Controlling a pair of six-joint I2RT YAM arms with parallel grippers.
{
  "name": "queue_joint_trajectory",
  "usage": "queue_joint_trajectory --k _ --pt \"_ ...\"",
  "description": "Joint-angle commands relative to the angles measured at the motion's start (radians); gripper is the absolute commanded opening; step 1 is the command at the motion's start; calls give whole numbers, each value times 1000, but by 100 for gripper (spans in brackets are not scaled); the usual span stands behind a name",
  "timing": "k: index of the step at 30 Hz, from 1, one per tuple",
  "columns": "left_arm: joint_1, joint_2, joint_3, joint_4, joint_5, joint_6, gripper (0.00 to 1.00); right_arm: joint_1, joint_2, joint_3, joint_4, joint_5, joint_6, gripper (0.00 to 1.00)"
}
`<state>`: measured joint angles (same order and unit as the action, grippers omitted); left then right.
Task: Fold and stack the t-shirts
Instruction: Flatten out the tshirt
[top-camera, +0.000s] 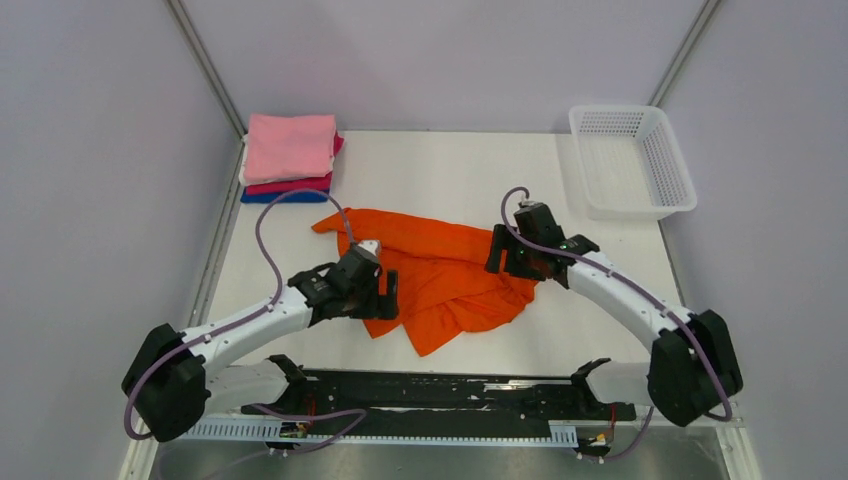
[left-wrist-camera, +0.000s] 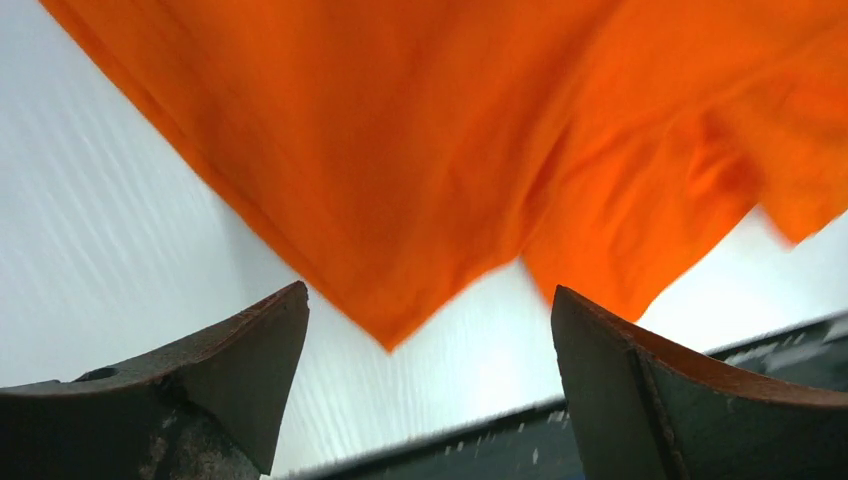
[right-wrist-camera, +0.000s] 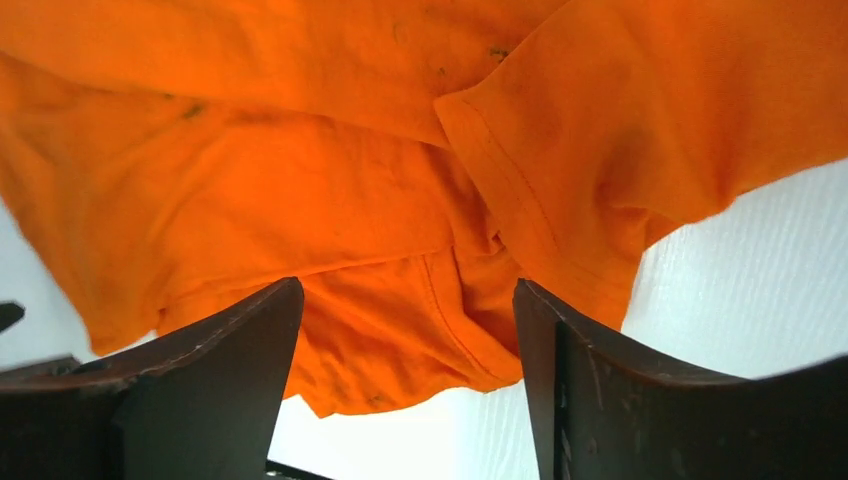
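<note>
From above, we see the orange shirt (top-camera: 440, 280) crumpled in the middle of the bench (top-camera: 450, 170), the left fingers (top-camera: 385, 293) at its near-left edge and the right fingers (top-camera: 497, 258) at its right edge; a stack of folded shirts (top-camera: 290, 155) sits at the far-left corner, a basket (top-camera: 672, 165) far right. On the left wrist, the fingers stand wide apart, holding nothing, an orange corner pointing down between them. On the right wrist, they are likewise spread and empty, rumpled orange hems ahead.

tee (top-camera: 450, 280) centre of table (top-camera: 600, 330) | folded stack (top-camera: 290, 155) behind-left | basket (top-camera: 632, 160) behind-right | left pincer (top-camera: 385, 292), right pincer (top-camera: 500, 255) flank tee
</note>
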<state>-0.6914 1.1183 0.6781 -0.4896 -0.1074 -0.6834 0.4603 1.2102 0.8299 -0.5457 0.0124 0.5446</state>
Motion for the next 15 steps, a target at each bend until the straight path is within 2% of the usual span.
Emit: queue_joint_trajectory --k 1,7,15 --pt "-108 2 -58 -101 78 -81 96 32 155 95 14 42 -47 73" --pt "-140 68 -76 -82 91 -64 88 32 349 161 25 127 -44 66" --pt "-143 195 -84 -4 21 -56 64 27 431 184 35 195 -23 60"
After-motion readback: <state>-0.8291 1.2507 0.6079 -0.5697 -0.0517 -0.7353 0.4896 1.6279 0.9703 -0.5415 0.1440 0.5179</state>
